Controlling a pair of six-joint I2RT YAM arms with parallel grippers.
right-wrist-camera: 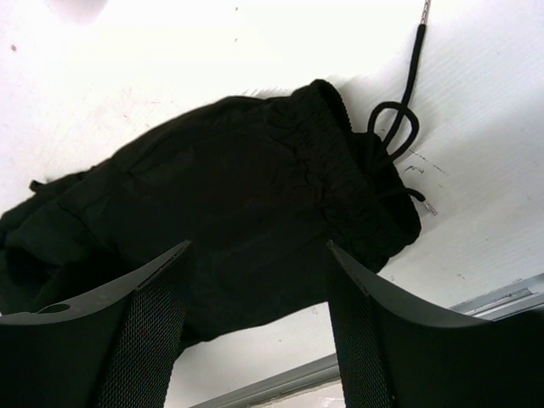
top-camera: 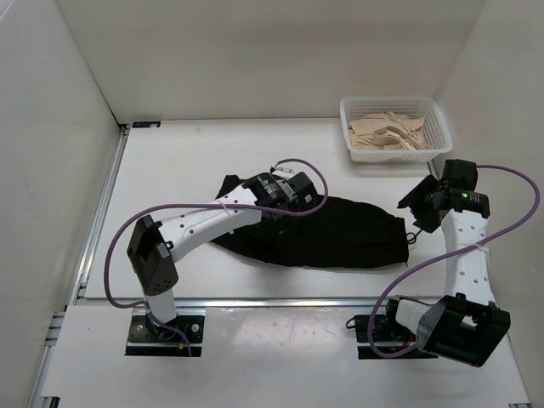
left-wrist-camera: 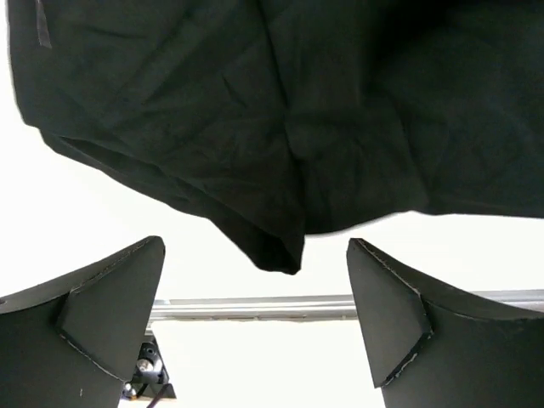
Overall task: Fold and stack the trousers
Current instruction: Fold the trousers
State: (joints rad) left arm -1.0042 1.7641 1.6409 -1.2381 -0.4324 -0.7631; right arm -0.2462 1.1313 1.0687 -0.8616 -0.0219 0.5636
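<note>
We see plain black trousers (top-camera: 323, 234) with a black drawstring (right-wrist-camera: 395, 127) on a white table (top-camera: 187, 170). Beyond the trousers, a white lattice basket (top-camera: 391, 156) holds beige garments (top-camera: 387, 134). Either side of the trousers, the left arm (top-camera: 212, 223) and right arm (top-camera: 466, 255) are white with black joints. The 2 trail purple cables (top-camera: 297, 160).

Trousers (top-camera: 340, 238): matt black cloth, soft, creased. Table (top-camera: 187, 170): white, smooth, lightly scuffed. Basket (top-camera: 391, 100): white plastic lattice. Right gripper (right-wrist-camera: 259, 248) fingers (right-wrist-camera: 144, 340): matt black, mesh-textured faces. Rail (top-camera: 297, 300): dull metal.
</note>
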